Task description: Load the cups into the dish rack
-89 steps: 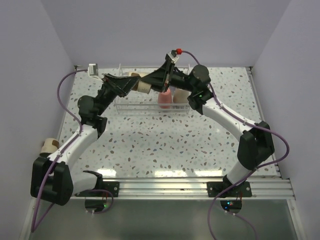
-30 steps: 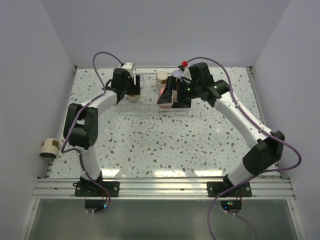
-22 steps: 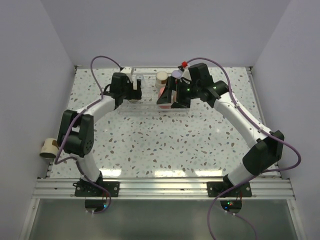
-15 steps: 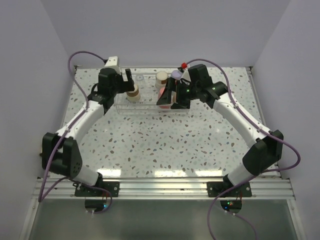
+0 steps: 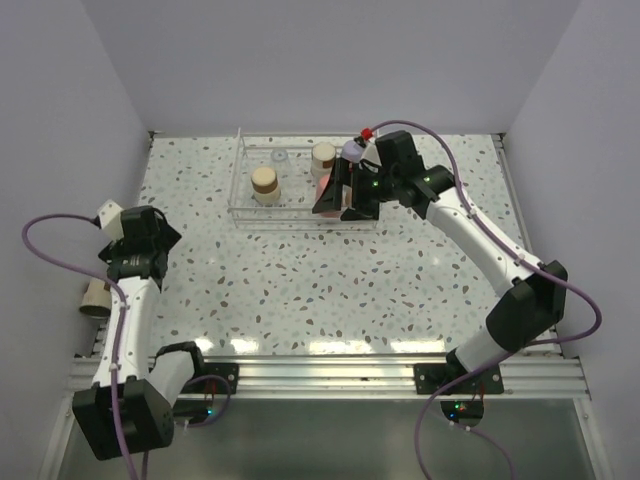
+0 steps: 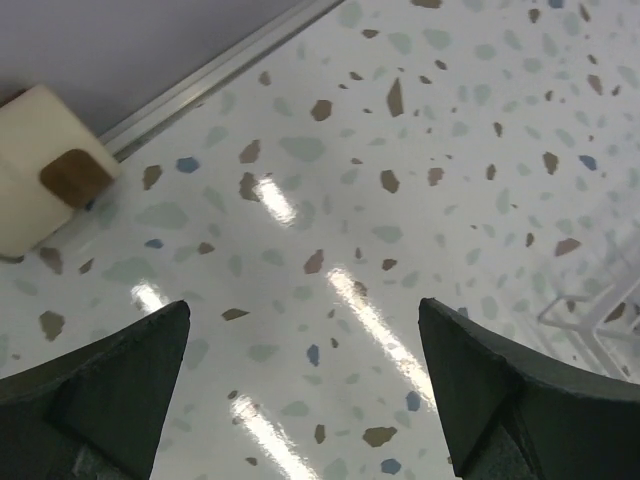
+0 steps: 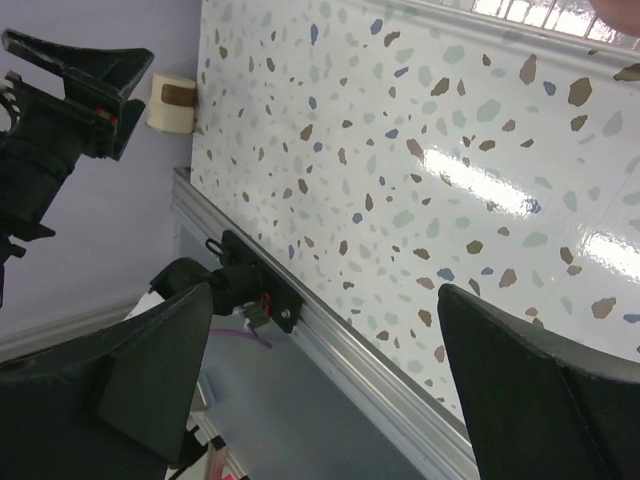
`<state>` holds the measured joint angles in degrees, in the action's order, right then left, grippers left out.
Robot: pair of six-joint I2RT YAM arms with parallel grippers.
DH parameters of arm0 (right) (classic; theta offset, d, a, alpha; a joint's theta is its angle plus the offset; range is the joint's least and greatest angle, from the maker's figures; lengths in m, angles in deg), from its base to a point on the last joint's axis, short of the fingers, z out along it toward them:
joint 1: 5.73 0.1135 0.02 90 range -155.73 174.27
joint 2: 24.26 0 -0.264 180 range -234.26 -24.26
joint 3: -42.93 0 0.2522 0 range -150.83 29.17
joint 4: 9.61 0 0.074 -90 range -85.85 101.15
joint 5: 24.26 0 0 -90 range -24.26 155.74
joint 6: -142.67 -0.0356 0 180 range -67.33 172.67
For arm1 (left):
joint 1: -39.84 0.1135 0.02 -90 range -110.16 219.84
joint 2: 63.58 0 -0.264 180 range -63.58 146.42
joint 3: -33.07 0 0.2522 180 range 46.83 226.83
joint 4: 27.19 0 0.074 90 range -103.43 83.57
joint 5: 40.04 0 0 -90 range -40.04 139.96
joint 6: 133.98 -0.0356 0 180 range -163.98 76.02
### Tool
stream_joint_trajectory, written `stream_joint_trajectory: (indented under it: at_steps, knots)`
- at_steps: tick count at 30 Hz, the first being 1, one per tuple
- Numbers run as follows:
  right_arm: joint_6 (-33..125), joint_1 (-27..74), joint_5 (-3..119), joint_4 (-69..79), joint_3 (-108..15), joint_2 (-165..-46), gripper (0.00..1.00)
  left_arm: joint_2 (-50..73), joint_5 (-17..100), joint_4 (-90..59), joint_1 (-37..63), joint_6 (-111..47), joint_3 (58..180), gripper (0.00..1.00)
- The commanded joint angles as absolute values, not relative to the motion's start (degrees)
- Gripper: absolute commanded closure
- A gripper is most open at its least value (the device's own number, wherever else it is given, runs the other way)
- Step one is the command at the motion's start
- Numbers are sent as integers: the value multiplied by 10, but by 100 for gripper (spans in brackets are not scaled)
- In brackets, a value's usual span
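The dish rack point(image 5: 243, 180) stands at the back middle of the table. In it are a tan-based cup point(image 5: 264, 183), a clear cup point(image 5: 279, 158), another tan-based cup point(image 5: 323, 155), a red-pink cup point(image 5: 322, 189) partly hidden by the right arm, and a lavender cup point(image 5: 352, 150). One more tan-based cup point(image 5: 97, 295) lies on its side at the left wall; it also shows in the left wrist view point(image 6: 45, 185) and in the right wrist view point(image 7: 172, 103). My left gripper point(image 5: 155, 233) is open and empty over the table's left side. My right gripper point(image 5: 335, 195) is open and empty at the rack's front right.
A metal rail point(image 5: 330, 370) runs along the table's near edge. Walls close in the left, back and right sides. A corner of the rack point(image 6: 600, 310) shows at the right of the left wrist view.
My left arm has drawn back from the rack to the table's left side, leaving a tan-based cup standing in the rack. The right arm has moved down and sideways, and its gripper has opened.
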<state>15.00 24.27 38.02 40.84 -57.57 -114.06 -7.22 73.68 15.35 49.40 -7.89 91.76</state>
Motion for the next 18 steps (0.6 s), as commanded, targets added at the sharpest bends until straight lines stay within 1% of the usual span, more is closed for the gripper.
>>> stream_joint_trajectory:
  at_steps: [1, 4, 7, 8, 10, 11, 12, 14, 18]
  knots:
    - [169, 247, 364, 440, -598, -1145, 2, -115, 793, 205, 527, -40, 900, 0]
    - [194, 247, 367, 494, -635, -1161, 2, -149, 830, 219, 561, -33, 868, 0]
    - [207, 247, 367, 527, -650, -1175, 2, -177, 828, 180, 576, -40, 837, 0]
    - [212, 248, 366, 545, -658, -1182, 2, -176, 823, 173, 599, -37, 833, 0]
    - [213, 249, 361, 556, -660, -1188, 2, -150, 729, 148, 651, -46, 834, 0]
    - [213, 254, 360, 564, -661, -1190, 2, -138, 673, 136, 729, -67, 830, 0]
    - [215, 258, 360, 567, -662, -1196, 2, -117, 639, 131, 738, -68, 835, 0]
    - [217, 272, 364, 578, -663, -1201, 2, -114, 651, 128, 734, -77, 844, 0]
    - [218, 300, 380, 588, -670, -1226, 2, -159, 732, 140, 729, -40, 812, 0]
